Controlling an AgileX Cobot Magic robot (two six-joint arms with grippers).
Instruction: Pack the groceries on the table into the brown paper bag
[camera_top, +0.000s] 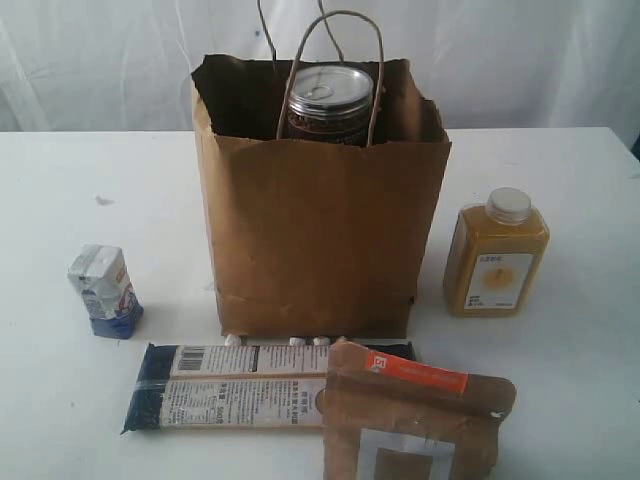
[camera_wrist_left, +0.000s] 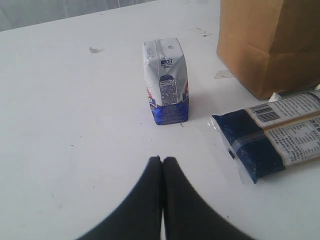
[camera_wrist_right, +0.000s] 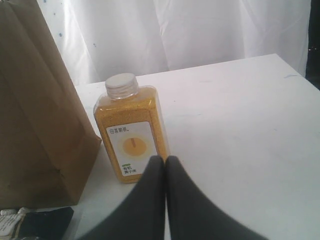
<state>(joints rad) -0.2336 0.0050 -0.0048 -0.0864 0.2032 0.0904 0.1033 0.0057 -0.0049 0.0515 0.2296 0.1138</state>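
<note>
The brown paper bag (camera_top: 320, 240) stands upright mid-table with a dark can (camera_top: 330, 100) showing at its open top. Left of it stands the small white-blue carton (camera_top: 105, 290) (camera_wrist_left: 166, 82). The bottle of yellow grains stands to the bag's right. In front lie the long dark-blue packet (camera_top: 230, 387) (camera_wrist_left: 272, 135) and the brown pouch with an orange strip (camera_top: 410, 415). My left gripper (camera_wrist_left: 162, 159) is shut and empty, a short way from the carton. My right gripper (camera_wrist_right: 165, 158) is shut and empty, just short of the bottle. Neither gripper appears in the exterior view.
The white table (camera_top: 560, 160) runs wide on both sides of the bag, with a white curtain (camera_top: 520, 60) behind it. The bag's cord handles (camera_top: 335, 60) stick up above its ragged rim. The table's right edge (camera_wrist_right: 300, 70) lies beyond the bottle.
</note>
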